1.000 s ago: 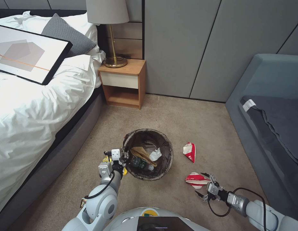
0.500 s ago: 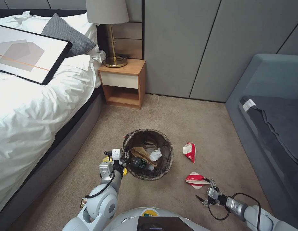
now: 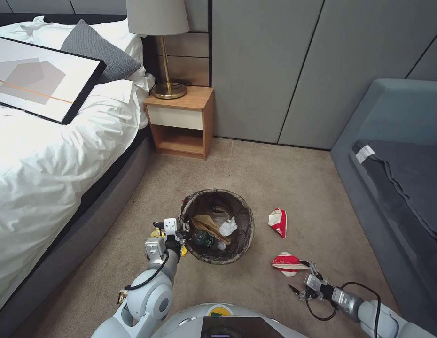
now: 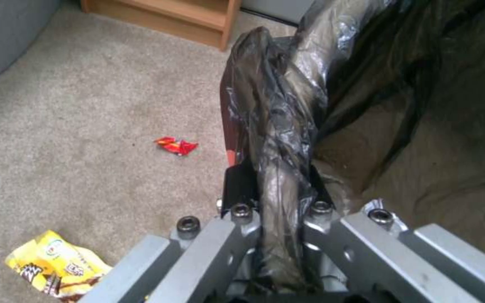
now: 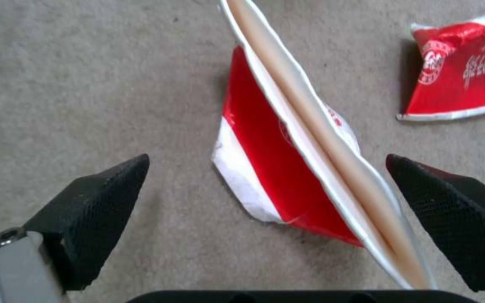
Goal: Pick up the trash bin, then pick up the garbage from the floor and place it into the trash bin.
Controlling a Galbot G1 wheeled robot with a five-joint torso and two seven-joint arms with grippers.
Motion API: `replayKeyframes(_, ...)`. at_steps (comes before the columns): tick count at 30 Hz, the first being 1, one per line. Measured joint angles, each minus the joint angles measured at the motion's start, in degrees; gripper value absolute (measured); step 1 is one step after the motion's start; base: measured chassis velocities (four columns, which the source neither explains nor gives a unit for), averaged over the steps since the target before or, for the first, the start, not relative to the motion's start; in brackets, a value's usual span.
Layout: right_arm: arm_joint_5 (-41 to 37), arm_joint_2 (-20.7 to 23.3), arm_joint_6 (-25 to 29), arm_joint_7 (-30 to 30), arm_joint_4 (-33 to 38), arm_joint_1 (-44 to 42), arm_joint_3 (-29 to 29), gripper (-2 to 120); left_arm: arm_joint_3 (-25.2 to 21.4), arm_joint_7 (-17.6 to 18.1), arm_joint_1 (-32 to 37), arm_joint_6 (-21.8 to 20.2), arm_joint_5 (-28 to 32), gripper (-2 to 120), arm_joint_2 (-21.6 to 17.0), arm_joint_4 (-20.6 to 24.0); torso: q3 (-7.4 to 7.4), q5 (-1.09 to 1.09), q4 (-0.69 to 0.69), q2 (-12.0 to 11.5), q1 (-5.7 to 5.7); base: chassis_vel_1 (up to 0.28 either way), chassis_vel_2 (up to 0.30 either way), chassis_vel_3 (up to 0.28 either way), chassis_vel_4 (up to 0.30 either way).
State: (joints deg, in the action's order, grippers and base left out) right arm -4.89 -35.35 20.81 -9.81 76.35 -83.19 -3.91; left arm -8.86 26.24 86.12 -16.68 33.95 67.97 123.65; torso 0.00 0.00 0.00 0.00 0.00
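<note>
The trash bin [image 3: 217,226] stands on the beige carpet [image 3: 284,178] between the bed [image 3: 44,155] and the grey sofa [image 3: 401,188], in front of the wooden nightstand [image 3: 181,122]. Its dark bag liner [image 4: 276,126] is folded over the rim. The left pincer [image 3: 177,230] is clenched on that rim at the side nearest the bed; in the left wrist view its fingers [image 4: 237,185] squeeze the crinkled liner on both sides. Inside the bin lie a tan folded paper [image 3: 209,222], a crumpled white tissue [image 3: 228,226] and a small green-labelled bottle [image 3: 205,238].

The right pincer [image 3: 307,280] hovers low over the carpet with its jaws spread wide, just beside a crushed red-and-white paper cup [image 3: 287,263]. In the right wrist view the flattened cup [image 5: 304,168] lies between the two black fingertips [image 5: 94,210], neither of which touches it. A second crushed red-and-white cup [image 3: 278,222] lies on the carpet farther off, to the right of the bin.

A yellow snack wrapper [image 4: 57,265] and a small red wrapper [image 4: 176,145] lie on the carpet on the bed side of the bin.
</note>
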Motion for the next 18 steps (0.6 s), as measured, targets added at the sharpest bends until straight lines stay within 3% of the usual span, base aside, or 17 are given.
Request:
replayKeyframes(14, 0.7, -3.3, 0.8, 0.2, -5.2, 4.3, 1.5, 99, 0.4, 0.0, -0.2, 0.0, -0.1, 2, -0.1, -0.2, 0.0, 0.0, 0.0, 0.0, 0.0, 0.0, 0.0, 0.0, 0.0)
replayKeyframes(18, 0.8, -4.0, 0.8, 0.8, -5.6, 4.9, 1.7, 89, 0.4, 0.0, -0.2, 0.0, -0.1, 2, -0.2, -0.2, 0.0, 0.0, 0.0, 0.0, 0.0, 0.0, 0.0, 0.0, 0.0)
